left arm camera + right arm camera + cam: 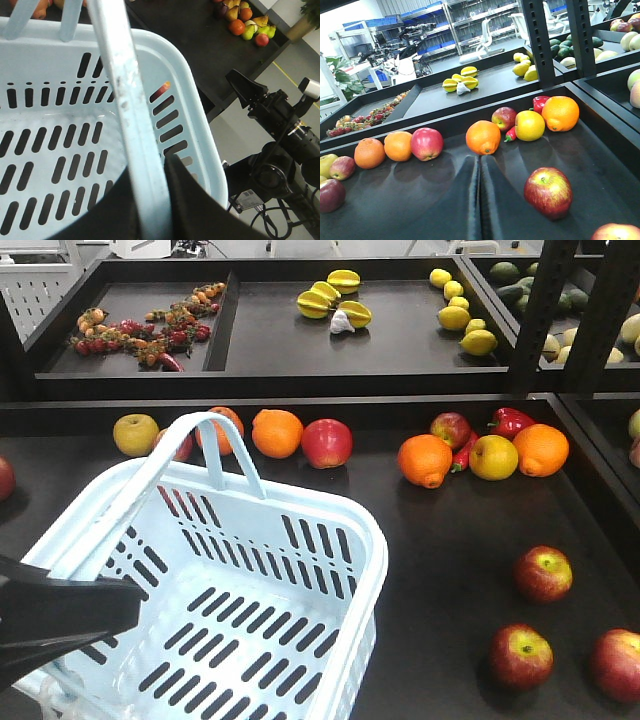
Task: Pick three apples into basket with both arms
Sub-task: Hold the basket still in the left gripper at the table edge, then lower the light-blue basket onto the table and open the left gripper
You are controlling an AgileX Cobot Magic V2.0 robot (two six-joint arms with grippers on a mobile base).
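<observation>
Exterior front-facing view: the basket (350, 540) stood empty at near left; three apples (543, 573) lay well apart from it, at near right. Left wrist view: the left gripper (150, 197) was clamped on the basket handle (117, 90). Right wrist view: the right gripper (480, 172) was narrow, holding nothing, with one apple (547, 192) near its right side. Picking had not begun, I judge; next this gripper must open and reach that apple.

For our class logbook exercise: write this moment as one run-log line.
left fingers: shut on basket handle | right fingers: shut, empty, over tray, apple ahead | basket: no apples inside
</observation>
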